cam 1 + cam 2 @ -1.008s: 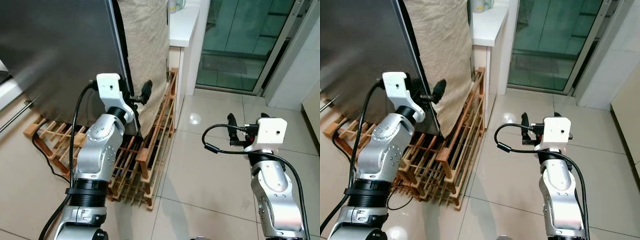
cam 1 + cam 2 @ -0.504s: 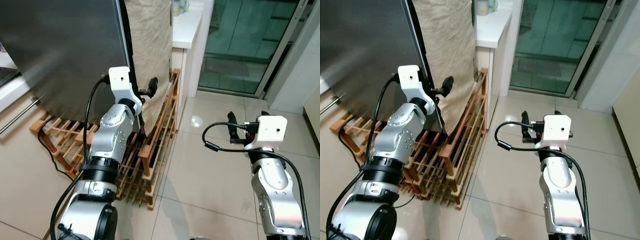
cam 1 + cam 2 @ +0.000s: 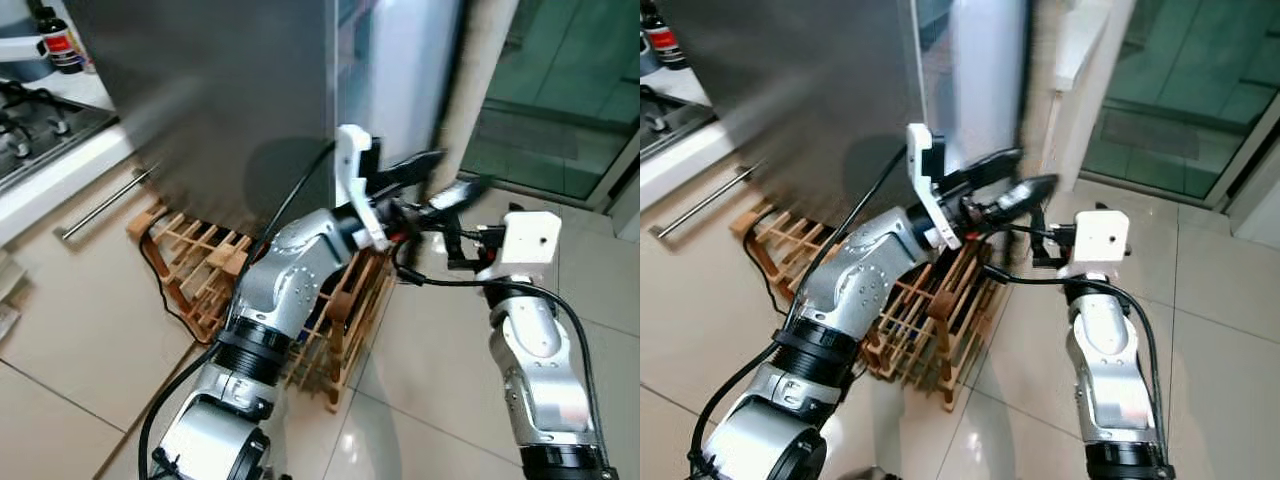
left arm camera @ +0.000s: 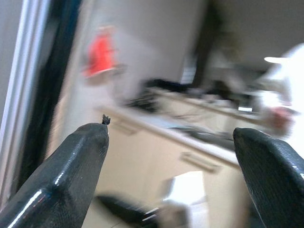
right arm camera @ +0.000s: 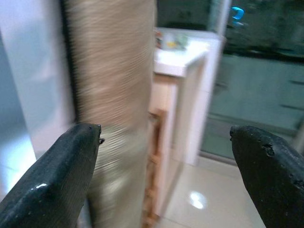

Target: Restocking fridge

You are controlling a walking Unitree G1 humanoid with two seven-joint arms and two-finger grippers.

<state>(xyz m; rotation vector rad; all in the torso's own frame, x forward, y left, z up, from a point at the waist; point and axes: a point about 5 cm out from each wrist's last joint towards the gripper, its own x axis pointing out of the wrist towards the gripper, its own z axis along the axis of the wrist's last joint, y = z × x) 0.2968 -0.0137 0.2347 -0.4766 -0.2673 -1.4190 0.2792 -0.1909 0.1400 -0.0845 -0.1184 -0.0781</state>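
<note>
The fridge's steel door (image 3: 220, 90) fills the upper left, and its edge runs down the middle of the head views. My left arm reaches rightward past that edge, with the left gripper (image 3: 1030, 170) open in the air and holding nothing. The left wrist view is blurred, and the two fingers (image 4: 71, 166) stand wide apart there. My right gripper (image 3: 1043, 240) is raised just below and behind the left one, partly hidden by it. It is open too: in the right wrist view its fingers (image 5: 61, 171) spread wide, facing a burlap cloth (image 5: 114, 95).
A wooden slat rack (image 3: 200, 270) lies on the tiled floor at the fridge's foot. A stove (image 3: 30, 100) and a dark bottle (image 3: 60, 45) sit on the counter at far left. A glass sliding door (image 3: 560, 100) is at right, and a white counter (image 5: 183, 59) beyond the cloth.
The camera has swung left, bringing the stove into view. My left arm has swept right from the fridge door's edge and now crosses in front of the right gripper.
</note>
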